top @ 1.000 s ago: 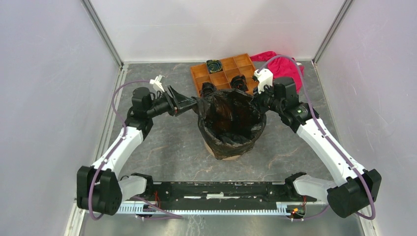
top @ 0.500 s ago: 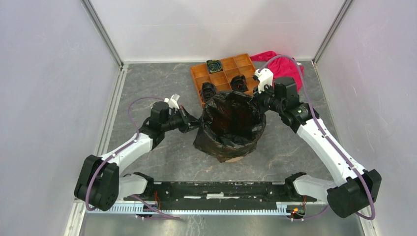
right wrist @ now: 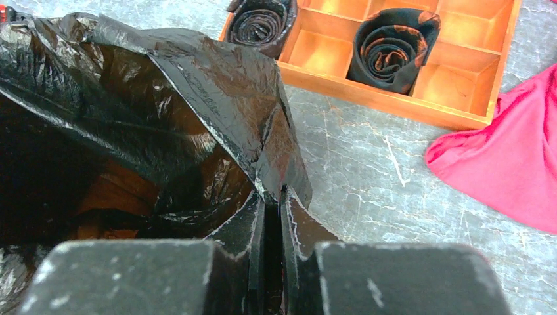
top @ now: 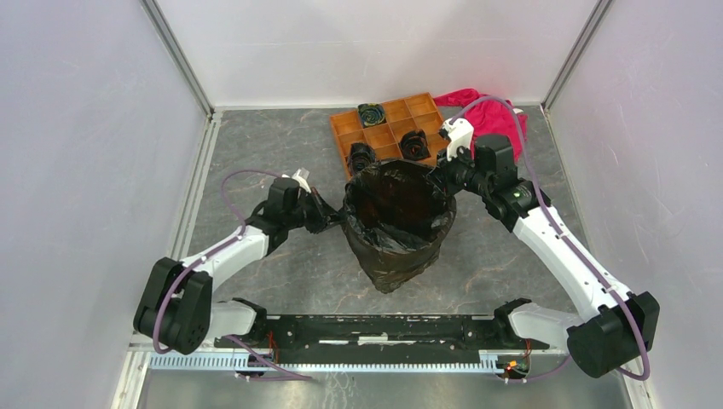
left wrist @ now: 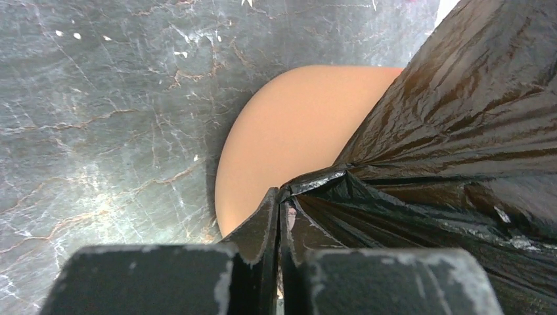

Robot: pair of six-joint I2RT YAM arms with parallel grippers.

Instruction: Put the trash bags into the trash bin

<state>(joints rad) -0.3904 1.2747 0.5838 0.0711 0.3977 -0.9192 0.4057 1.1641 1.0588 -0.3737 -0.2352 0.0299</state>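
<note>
The black glossy trash bag (top: 397, 220) lines the trash bin and hangs down over its outside, hiding it in the top view. The light-orange bin wall (left wrist: 295, 125) shows in the left wrist view beside the bag (left wrist: 460, 131). My left gripper (top: 332, 218) is shut on the bag's left edge (left wrist: 315, 184), low beside the bin. My right gripper (top: 441, 170) is shut on the bag's far right rim (right wrist: 263, 131), held at the bin's mouth.
An orange compartment tray (top: 394, 128) stands just behind the bin with several small coiled black rolls (right wrist: 394, 42) in it. A red cloth (top: 490, 111) lies at the back right. White walls close the table's left, back and right sides.
My left gripper has pulled the bag's left edge down from above rim height to the bin's side and closer in. The bag now covers the bin's outside. The right gripper barely moved.
</note>
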